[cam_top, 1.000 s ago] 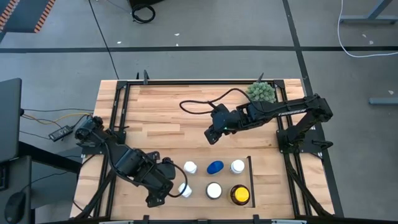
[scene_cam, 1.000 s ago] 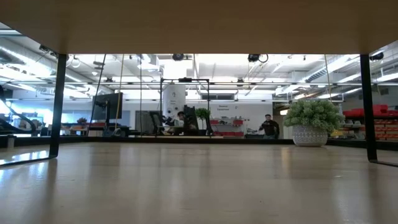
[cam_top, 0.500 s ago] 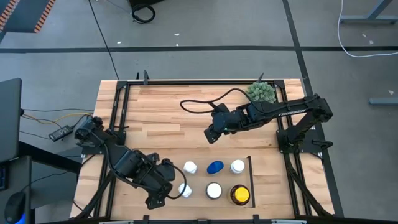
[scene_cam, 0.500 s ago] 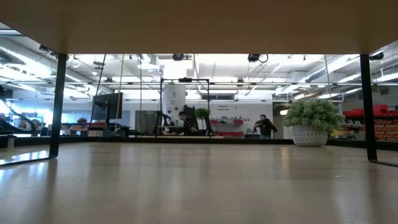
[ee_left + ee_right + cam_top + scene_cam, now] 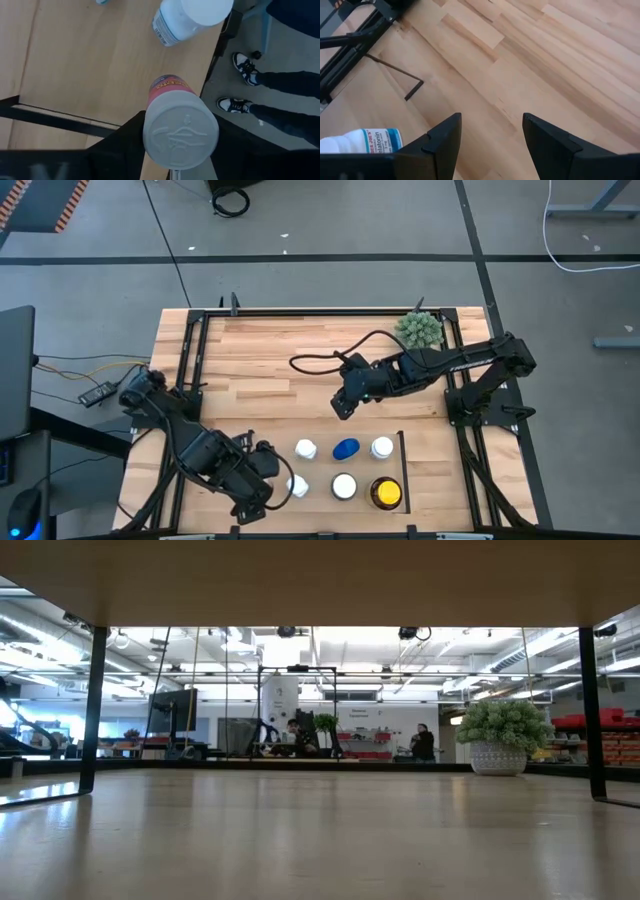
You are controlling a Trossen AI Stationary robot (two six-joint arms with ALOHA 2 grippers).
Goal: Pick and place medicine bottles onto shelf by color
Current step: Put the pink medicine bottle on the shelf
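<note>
Now, line by line, this is how I stand.

Left gripper (image 5: 262, 492): high over the near edge of the table (image 5: 260, 370), left of the shelf; my fingers are clamped on the red bottle (image 5: 172, 107), whose white cap fills the left wrist view.
Change on my left: a second ago this gripper was slightly farther up the table; it has moved toward the near edge, with the bottle still in its hold.
Right gripper (image 5: 342, 404): over bare wood near the table's middle, above the shelf; my jaws stand wide apart with nothing between them.
Change on my right: the gripper has barely moved since a second ago.
Shelf (image 5: 403, 465): near edge, centre-right, black bar on its right side.
Bottles on shelf: white-capped bottle (image 5: 306, 449), blue bottle (image 5: 346, 448), second white cap (image 5: 382, 447) in the far row; a white-capped bottle (image 5: 344, 486) and the amber bottle (image 5: 386, 494) in the near row; none has moved.
Nearest neighbour: another white cap (image 5: 297, 485) just beside my left gripper.
Plant (image 5: 419, 329): far right corner.
People: one person's shoes (image 5: 243, 67) beside the table; another person (image 5: 424, 742) far across the room.
</note>
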